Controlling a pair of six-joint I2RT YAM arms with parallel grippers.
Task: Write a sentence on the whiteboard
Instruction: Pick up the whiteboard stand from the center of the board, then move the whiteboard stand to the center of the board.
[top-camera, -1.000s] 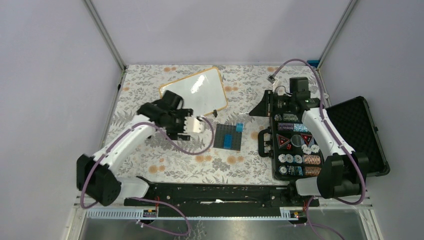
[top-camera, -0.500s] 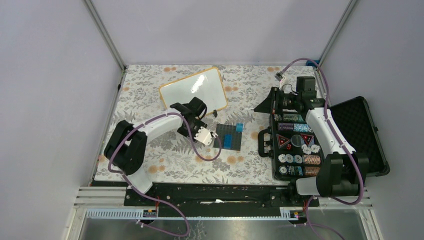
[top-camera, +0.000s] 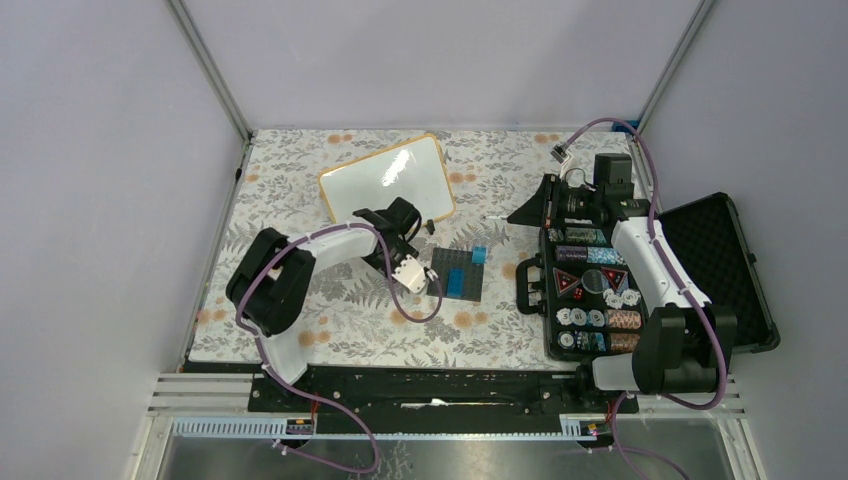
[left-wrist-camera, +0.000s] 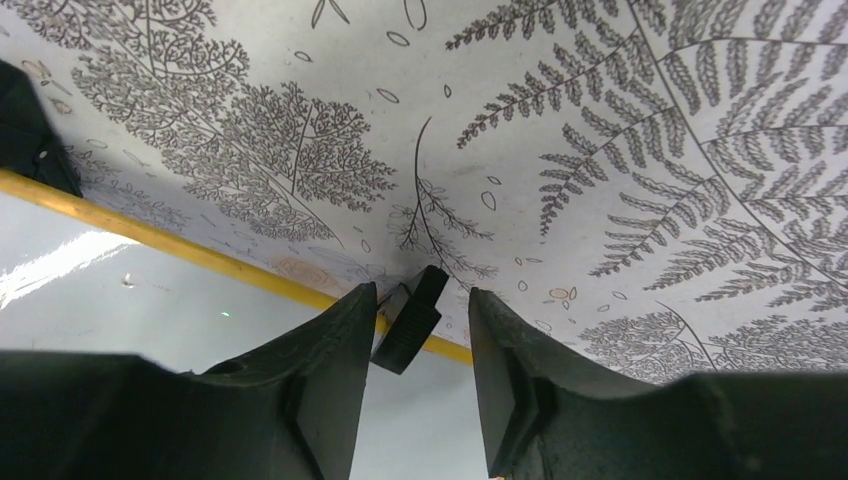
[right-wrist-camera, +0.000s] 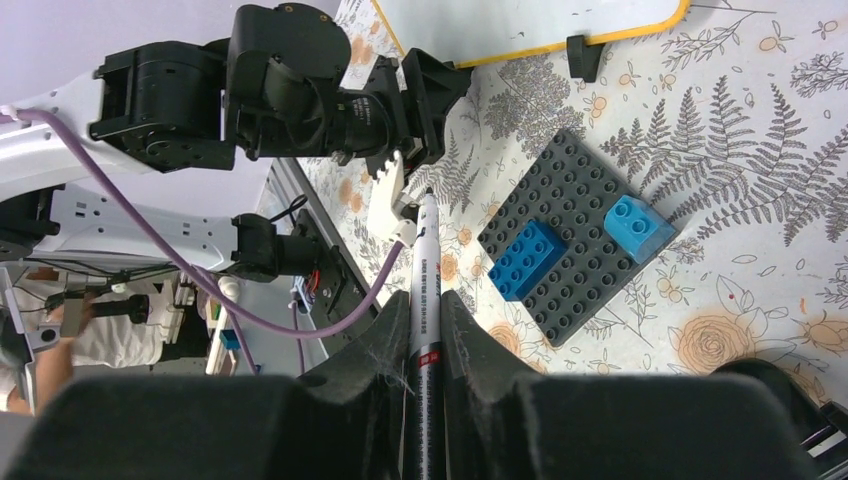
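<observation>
floral cloth covers the desk (top-camera: 330, 325) between pale walls. from above, you see the whiteboard (top-camera: 385, 185) lying tilted at the far side, left of centre, with its near long edge towards the dark grey brick plate (top-camera: 458, 272). the black chip case (top-camera: 600, 290) lies open on the right. over the last second your left pincer (top-camera: 385, 220) has mainly come down beside the board's near edge, and its jaws have drawn in from wide. your right pincer (top-camera: 528, 212) has barely shifted and hangs between board and case. a dark patch (top-camera: 395, 172) shows on the board, too small to tell whether it is writing or a reflection.

left wrist view: the jaws stand part-way apart, astride a small black foot (left-wrist-camera: 405, 330) at the orange frame. one finger (left-wrist-camera: 320, 360) looks to touch the foot and the other stands off it, so nothing is pinched yet. the strip of white surface in view is bare.

right wrist view: the pincer is clamped on a marker (right-wrist-camera: 425, 260). its tip points towards the left arm and the plate, well apart from the board. the board edge seen here is blank.

judging by this, you are steadying or shifting the board first. writing looks not yet begun, and the marker must cross to the board.
</observation>
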